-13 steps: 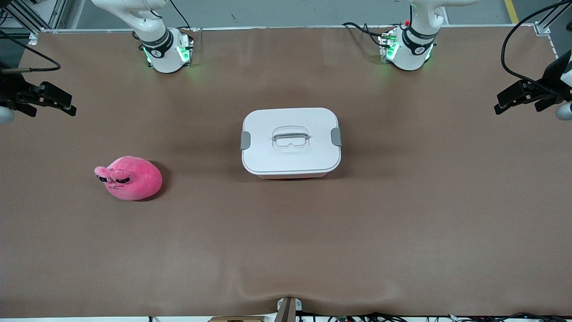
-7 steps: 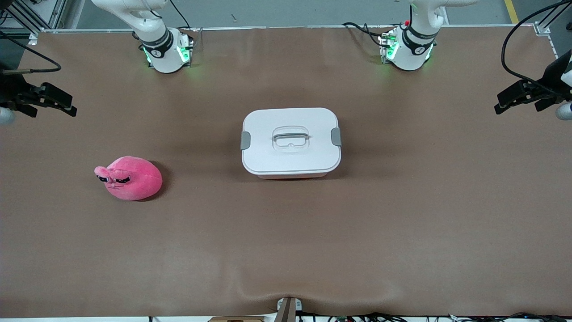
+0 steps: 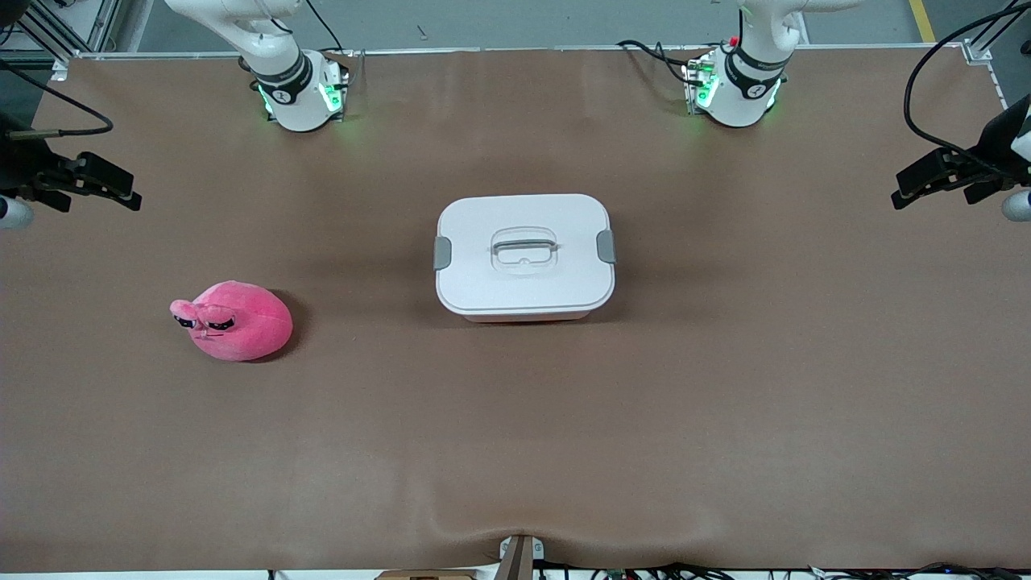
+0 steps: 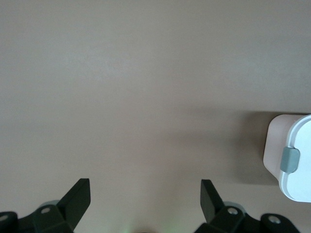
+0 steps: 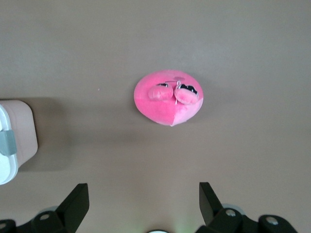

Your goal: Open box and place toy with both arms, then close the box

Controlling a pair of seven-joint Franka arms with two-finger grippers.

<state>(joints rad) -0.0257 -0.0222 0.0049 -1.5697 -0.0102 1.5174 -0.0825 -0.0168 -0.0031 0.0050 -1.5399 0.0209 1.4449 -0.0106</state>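
Note:
The box [image 3: 524, 256] sits shut at the middle of the table, its white lid on and a grey latch [image 3: 442, 252] down at each end. One corner of the box [image 4: 275, 145] shows in the left wrist view, and another corner of the box [image 5: 22, 131] in the right wrist view. The pink toy [image 3: 234, 320] lies on the cloth toward the right arm's end, nearer the front camera than the box, and the toy [image 5: 168, 98] is also in the right wrist view. My right gripper [image 3: 121, 187] [image 5: 144, 190] hangs open high over that end. My left gripper [image 3: 906, 184] [image 4: 146, 187] hangs open high over the left arm's end. Neither holds anything.
A brown cloth [image 3: 515, 435] covers the whole table. The two arm bases [image 3: 300, 95] [image 3: 737, 90] stand along the edge farthest from the front camera. A small bracket [image 3: 519, 554] sits at the nearest edge, where the cloth ripples.
The right gripper has hardly moved. The box, the toy and the left gripper have not moved.

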